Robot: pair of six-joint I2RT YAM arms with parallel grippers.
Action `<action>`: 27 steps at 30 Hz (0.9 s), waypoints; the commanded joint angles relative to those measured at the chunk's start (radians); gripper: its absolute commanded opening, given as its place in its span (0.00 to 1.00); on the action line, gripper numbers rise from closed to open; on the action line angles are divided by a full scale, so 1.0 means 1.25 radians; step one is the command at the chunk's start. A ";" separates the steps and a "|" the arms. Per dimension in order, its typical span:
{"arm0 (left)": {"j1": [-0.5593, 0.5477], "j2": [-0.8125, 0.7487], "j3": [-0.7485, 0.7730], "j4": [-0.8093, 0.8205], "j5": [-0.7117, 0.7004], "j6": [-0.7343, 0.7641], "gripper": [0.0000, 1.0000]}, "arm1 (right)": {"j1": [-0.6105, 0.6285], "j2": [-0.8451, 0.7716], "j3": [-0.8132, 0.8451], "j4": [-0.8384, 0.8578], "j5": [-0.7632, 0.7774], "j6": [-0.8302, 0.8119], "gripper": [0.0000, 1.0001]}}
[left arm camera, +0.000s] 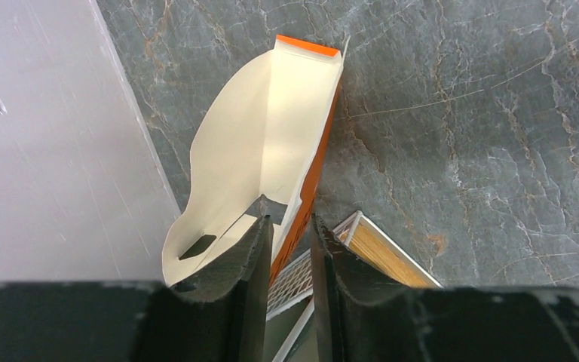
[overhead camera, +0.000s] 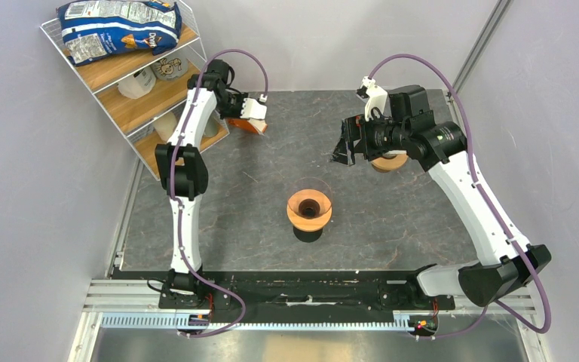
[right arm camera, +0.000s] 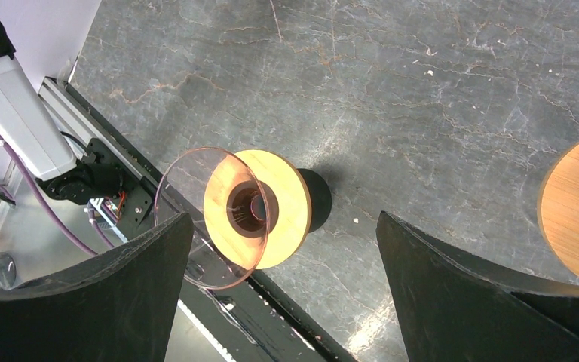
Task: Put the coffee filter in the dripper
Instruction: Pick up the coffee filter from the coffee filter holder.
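**packet nearly pinched at the far corner, dripper waiting mid-worktop**

in the left wrist view the left gripper (left arm camera: 292, 226) fills the bottom of the frame. its jaws are drawn close, and the orange edge of the packet (left arm camera: 286, 113) runs down into the narrow gap, so it looks about to clamp on that edge. the packet's cream flap is splayed open toward the upper middle of the frame. probably the grip is meant to steady the packet so a sheet can be drawn out. no single filter can be told apart from the packet's cream lining, so i judge the filter is inside, not yet out.

room is tight here. the wall (left arm camera: 45, 151) is just beside the packet on the left, and a corner of the shelf (left arm camera: 377, 253) pokes in at lower centre.

in the right wrist view the right gripper (right arm camera: 284, 219) is spread wide with nothing in it. it hangs over the worktop (overhead camera: 422, 219). the dripper (right arm camera: 256, 207) shows in the gap, glass mouth clear, upright at the centre of the top view. a bare wooden ring (right arm camera: 573, 211) lies at the right edge, well apart from it.

bare stone lies between packet and dripper, which leaves a free path. the ring is the likeliest thing to be brushed.
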 commanded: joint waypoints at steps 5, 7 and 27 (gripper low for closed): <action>0.004 0.026 0.034 0.005 -0.007 0.056 0.27 | -0.007 0.011 0.034 0.003 -0.004 0.004 0.99; 0.005 0.028 0.034 0.000 -0.012 0.059 0.27 | -0.007 0.012 0.035 0.004 -0.005 0.006 0.99; 0.004 -0.003 0.060 0.023 0.035 0.038 0.02 | -0.008 0.018 0.030 0.018 -0.020 0.015 0.99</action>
